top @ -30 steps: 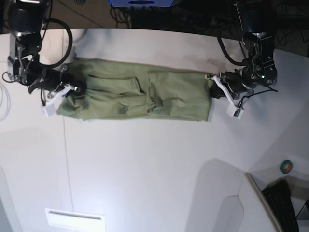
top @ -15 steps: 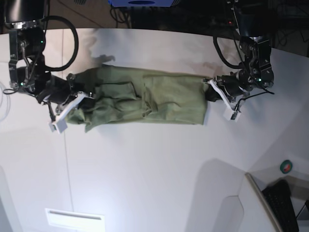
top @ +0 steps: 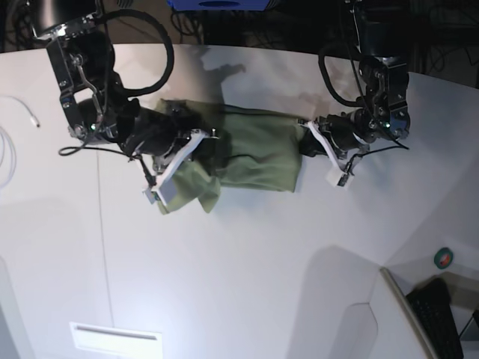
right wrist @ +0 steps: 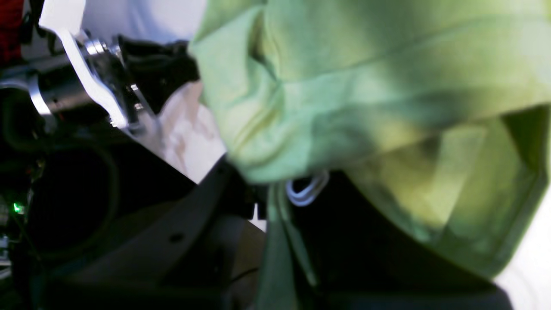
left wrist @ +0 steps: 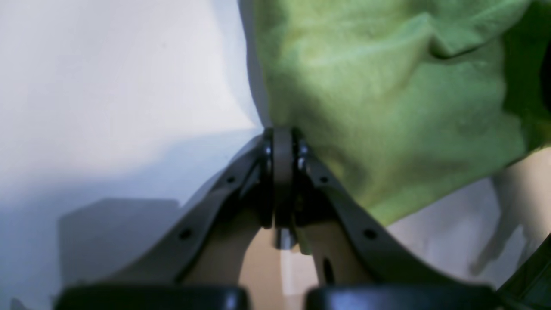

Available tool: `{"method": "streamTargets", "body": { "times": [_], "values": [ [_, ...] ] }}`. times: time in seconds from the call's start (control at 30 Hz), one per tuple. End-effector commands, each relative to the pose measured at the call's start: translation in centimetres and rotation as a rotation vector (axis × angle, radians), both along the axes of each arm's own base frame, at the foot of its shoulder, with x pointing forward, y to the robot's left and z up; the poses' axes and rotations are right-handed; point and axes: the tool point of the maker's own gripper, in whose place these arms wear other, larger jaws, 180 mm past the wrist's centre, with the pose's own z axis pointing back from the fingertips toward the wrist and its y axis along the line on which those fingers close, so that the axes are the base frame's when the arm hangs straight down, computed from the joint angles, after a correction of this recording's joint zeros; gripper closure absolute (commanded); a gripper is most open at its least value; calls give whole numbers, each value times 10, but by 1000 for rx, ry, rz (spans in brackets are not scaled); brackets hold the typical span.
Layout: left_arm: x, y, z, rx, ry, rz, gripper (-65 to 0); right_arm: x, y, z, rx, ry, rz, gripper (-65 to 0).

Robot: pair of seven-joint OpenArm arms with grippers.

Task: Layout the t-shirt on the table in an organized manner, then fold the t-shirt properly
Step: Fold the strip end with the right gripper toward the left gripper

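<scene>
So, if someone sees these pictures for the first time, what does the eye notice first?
First the olive-green t-shirt, bunched in a band across the far half of the white table, held at both ends. The right gripper, at the base view's left, is shut on one end and carries it over the cloth; the left gripper pinches the other end. A small green-and-red round thing sits at the lower right.

Beyond the far curved edge you see a dark floor (top: pixel 247 30) strewn with black cables (top: pixel 187 22) and a blue object (top: pixel 218 4) at the top. At your lower right stands a grey side surface (top: pixel 419 329) carrying a black keyboard (top: pixel 438 314) and a small green roll (top: pixel 444 258). Bright glare washes the lower left.
</scene>
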Motion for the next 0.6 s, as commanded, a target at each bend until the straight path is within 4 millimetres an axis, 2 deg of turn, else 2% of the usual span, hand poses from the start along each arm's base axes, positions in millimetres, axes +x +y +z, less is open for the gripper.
{"method": "streamTargets", "body": {
  "times": [0.0, 0.1, 0.23, 0.57],
  "values": [
    [3, -3, 3, 6, -8, -19, 0, 6, 7, 11, 29, -26, 1, 0],
    [3, -12, 3, -14, -9, -19, 0, 7, 26, 17, 51, -19, 12, 0],
    [4, -17, 3, -23, -10, -19, 0, 11, 40, 15, 69, 1, 12, 0],
    [4, -17, 4, -22, -12, -20, 0, 26, 51, -4, 57, 29, 0, 0]
  ]
}}
